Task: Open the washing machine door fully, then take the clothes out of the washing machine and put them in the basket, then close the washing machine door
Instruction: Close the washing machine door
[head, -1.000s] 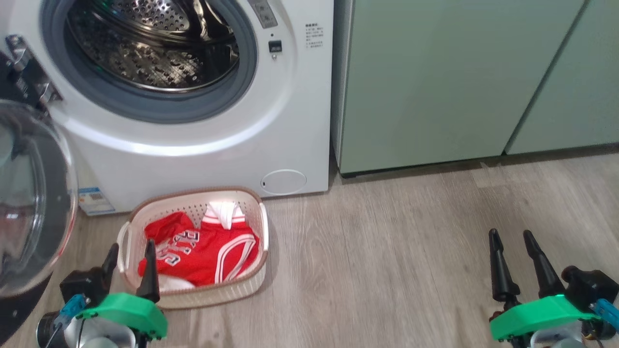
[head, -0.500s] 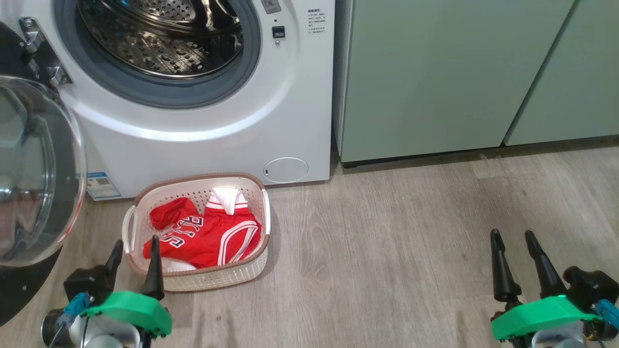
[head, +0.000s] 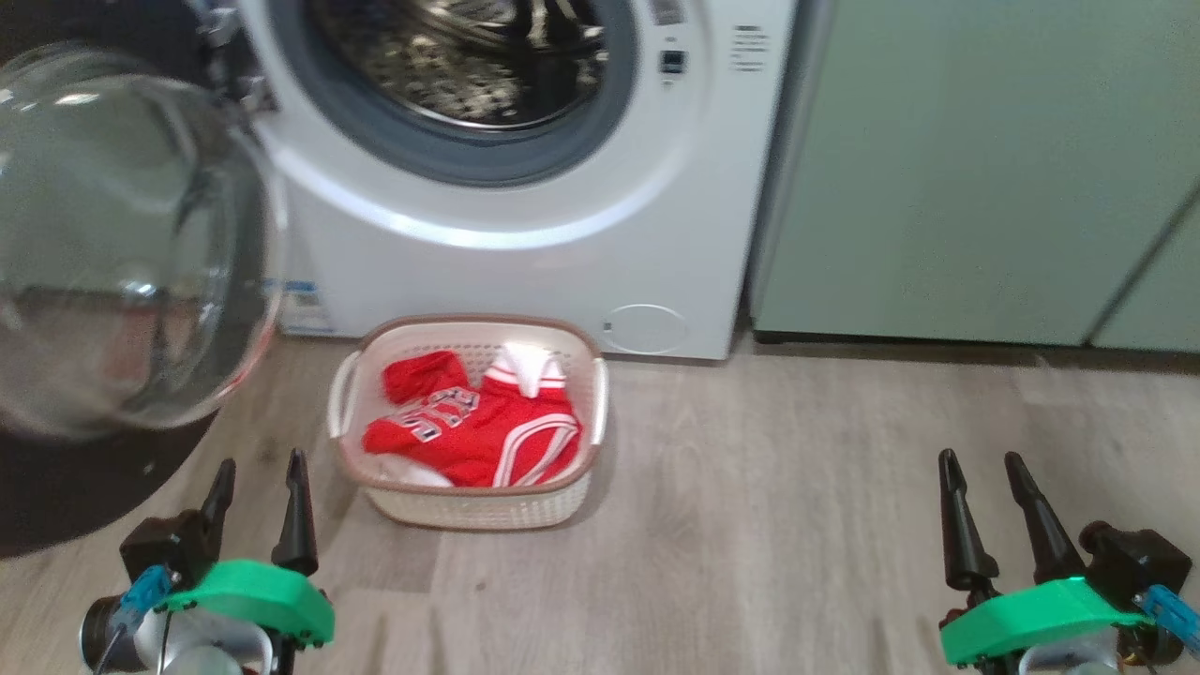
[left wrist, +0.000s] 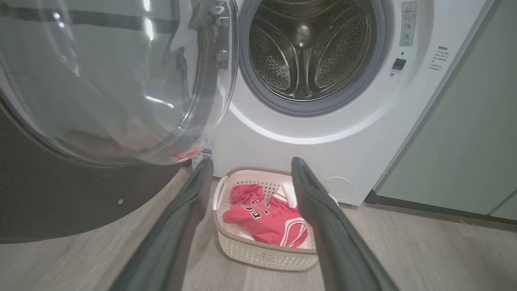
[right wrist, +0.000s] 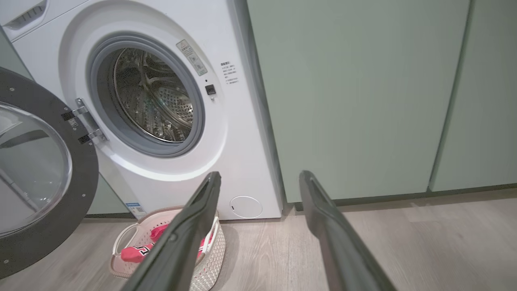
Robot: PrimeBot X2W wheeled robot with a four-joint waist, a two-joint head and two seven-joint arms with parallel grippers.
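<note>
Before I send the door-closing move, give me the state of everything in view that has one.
Washing machine door: swung open.
Drum: no clothes visible inside.
Basket: upright on the floor, loaded.
Red jersey: crumpled in the basket.
Left gripper: open, empty.
Right gripper: open, empty.
Round white flap: shut.
Green cabinets: doors shut.

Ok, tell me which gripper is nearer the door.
Left. The left gripper sits open near the lower rim of the door, beside the basket. The right gripper sits open far across the floor, in front of the cabinets.
</note>
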